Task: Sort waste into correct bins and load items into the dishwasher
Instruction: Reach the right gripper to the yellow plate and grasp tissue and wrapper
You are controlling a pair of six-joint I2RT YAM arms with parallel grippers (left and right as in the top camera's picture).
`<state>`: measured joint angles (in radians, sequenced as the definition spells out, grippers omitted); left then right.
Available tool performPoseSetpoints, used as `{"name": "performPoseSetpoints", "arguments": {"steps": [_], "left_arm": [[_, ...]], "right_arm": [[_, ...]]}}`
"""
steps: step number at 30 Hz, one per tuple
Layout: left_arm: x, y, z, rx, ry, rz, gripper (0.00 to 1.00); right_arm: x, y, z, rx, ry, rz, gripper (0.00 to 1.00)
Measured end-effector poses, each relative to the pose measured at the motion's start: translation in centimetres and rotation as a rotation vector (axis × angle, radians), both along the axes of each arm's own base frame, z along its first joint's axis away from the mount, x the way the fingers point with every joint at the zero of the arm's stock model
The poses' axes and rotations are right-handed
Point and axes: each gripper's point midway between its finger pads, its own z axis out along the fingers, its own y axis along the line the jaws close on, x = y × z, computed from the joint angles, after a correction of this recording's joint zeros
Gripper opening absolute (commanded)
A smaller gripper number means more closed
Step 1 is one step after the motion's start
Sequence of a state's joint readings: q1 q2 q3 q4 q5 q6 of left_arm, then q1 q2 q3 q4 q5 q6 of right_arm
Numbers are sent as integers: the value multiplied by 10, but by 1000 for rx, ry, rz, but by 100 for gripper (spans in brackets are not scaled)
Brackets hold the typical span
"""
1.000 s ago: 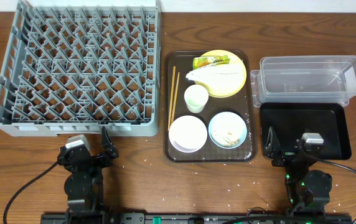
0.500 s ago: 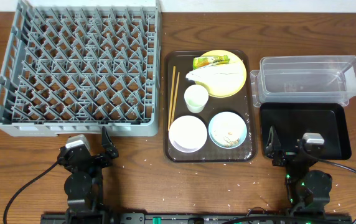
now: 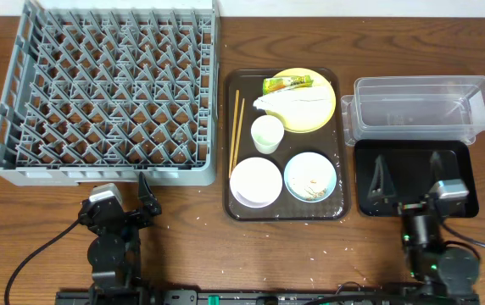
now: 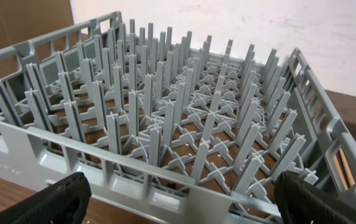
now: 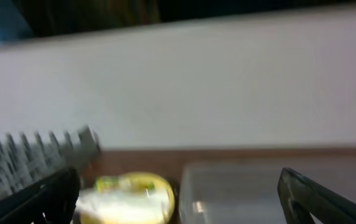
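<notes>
The grey dish rack (image 3: 107, 93) stands at the back left and fills the left wrist view (image 4: 165, 124). On the dark brown serving tray (image 3: 285, 216) lie the yellow plate (image 3: 320, 112) with the green-yellow wrapper (image 3: 287, 83) and white napkin (image 3: 289, 102), a white cup (image 3: 267, 133), a white bowl (image 3: 256, 181), a light blue bowl (image 3: 310, 176) holding rice scraps, and chopsticks (image 3: 235, 131). The clear tub (image 3: 416, 106) sits behind the black tray (image 3: 408, 152). My left gripper (image 3: 117, 202) (image 4: 184, 205) is open before the rack. My right gripper (image 3: 408, 174) (image 5: 184, 205) is open over the black tray.
The right wrist view is blurred; it shows the plate (image 5: 134, 186), the tub (image 5: 240, 186) and the rack's corner (image 5: 28, 158) before a white wall. Small white specks lie scattered on the wooden table near the front.
My right arm has shifted right and its gripper has swung forward and up over the black tray. The left arm and all the objects have stayed put.
</notes>
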<state>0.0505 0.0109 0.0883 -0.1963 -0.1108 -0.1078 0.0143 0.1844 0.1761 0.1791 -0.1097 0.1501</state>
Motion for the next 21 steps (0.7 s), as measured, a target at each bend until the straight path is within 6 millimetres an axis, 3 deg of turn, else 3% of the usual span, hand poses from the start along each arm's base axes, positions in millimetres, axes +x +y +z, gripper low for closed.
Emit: {"name": "performPoseSetpoints", "arguments": {"steps": [4,8,16,21], "left_arm": [[0,0,0,0,0,0,95],[0,0,0,0,0,0,95],[0,0,0,0,1,0,95],[0,0,0,0,0,0,95]], "right_arm": [[5,16,60,-42,-29,86,99],[31,35,93,-73,72,196,99],[98,65,120,-75,362,381,99],[136,99,112,-113,585,490,99]]}}
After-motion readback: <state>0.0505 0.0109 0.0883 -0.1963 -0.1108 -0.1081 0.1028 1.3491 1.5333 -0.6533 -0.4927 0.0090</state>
